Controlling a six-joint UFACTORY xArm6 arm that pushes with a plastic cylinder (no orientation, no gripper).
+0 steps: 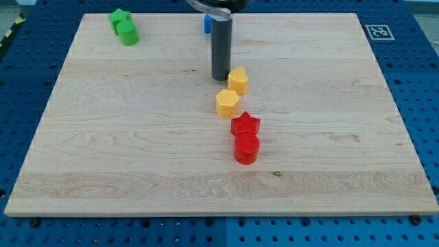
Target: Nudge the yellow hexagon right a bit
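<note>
The yellow hexagon (pixel 227 103) lies near the middle of the wooden board (pixel 137 151). A second yellow block, heart-like in shape (pixel 238 79), sits just above and to its right. My tip (pixel 220 77) rests on the board just left of the heart-like yellow block and above the hexagon, a short gap from the hexagon. A red star (pixel 245 125) lies just below and right of the hexagon, with a red round block (pixel 246 148) touching it below.
Two green blocks (pixel 124 27) sit together at the board's top left. A blue block (pixel 206 24) shows partly behind the rod at the top. A black-and-white marker (pixel 378 31) is at the top right corner.
</note>
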